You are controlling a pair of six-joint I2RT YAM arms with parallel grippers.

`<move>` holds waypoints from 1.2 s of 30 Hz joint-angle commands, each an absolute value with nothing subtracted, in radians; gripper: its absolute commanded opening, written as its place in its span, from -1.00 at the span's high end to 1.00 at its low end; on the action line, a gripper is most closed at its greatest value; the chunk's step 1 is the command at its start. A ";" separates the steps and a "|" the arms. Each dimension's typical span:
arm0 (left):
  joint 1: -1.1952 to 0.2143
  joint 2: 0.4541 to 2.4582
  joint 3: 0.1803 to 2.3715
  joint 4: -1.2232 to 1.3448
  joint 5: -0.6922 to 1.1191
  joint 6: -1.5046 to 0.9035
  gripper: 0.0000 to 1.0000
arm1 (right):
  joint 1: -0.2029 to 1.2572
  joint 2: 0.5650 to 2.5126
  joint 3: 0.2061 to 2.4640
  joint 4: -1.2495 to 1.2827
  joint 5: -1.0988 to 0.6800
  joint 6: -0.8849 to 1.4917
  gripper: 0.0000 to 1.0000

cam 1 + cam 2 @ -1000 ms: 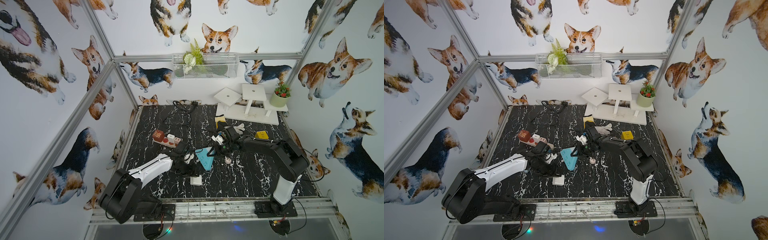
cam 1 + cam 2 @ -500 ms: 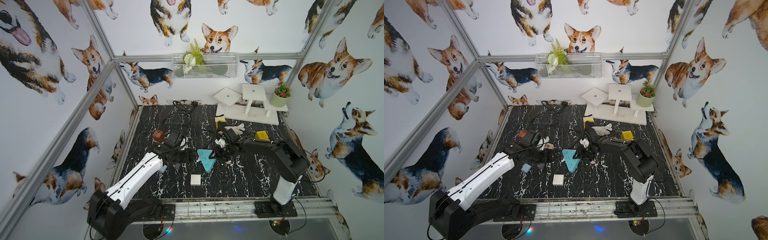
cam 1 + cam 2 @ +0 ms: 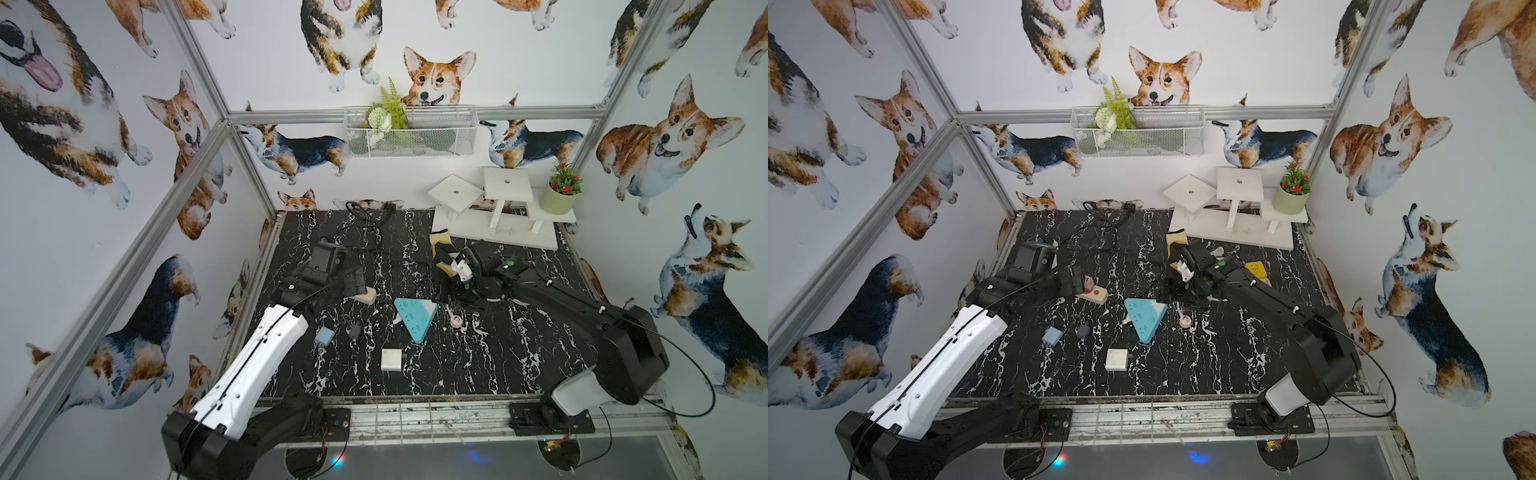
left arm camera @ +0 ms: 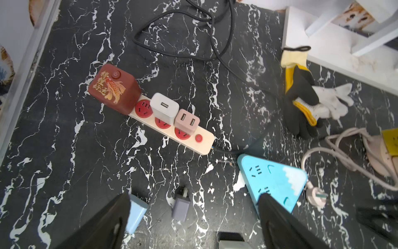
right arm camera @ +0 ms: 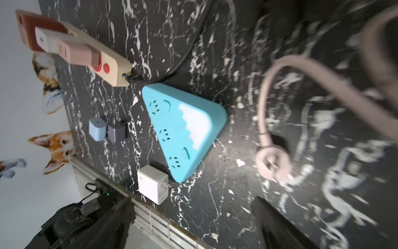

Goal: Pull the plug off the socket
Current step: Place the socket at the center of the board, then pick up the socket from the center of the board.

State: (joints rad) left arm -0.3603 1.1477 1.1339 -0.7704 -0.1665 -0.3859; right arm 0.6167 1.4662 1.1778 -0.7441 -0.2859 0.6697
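Lying mid-frame, the blue socket (image 3: 415, 318) is cleared; left claw (image 4: 193, 199) and right claw (image 5: 192, 200) are spread wide, empty; beige strip (image 4: 204, 143) is left loaded.

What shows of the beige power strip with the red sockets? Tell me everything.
The beige power strip is a long plastic-looking bar, lying flat on the black marble table. It has round red sockets and a red button at one end, where a black cord leaves. A dark red block with a gold fish sits on the other end; a white USB charger and a pink two-port charger are plugged in; one socket beside the block is free.
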 commanded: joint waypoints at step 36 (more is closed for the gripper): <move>-0.532 1.980 1.655 -0.337 0.472 -0.653 -0.33 | 0.006 1.730 1.416 -1.138 0.101 0.118 -0.90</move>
State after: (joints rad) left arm -0.5343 1.9831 1.6581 -0.3595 0.4568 -0.6498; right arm 0.0063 1.7077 1.4071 -1.1664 0.0597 0.1272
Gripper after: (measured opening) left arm 0.662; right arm 0.953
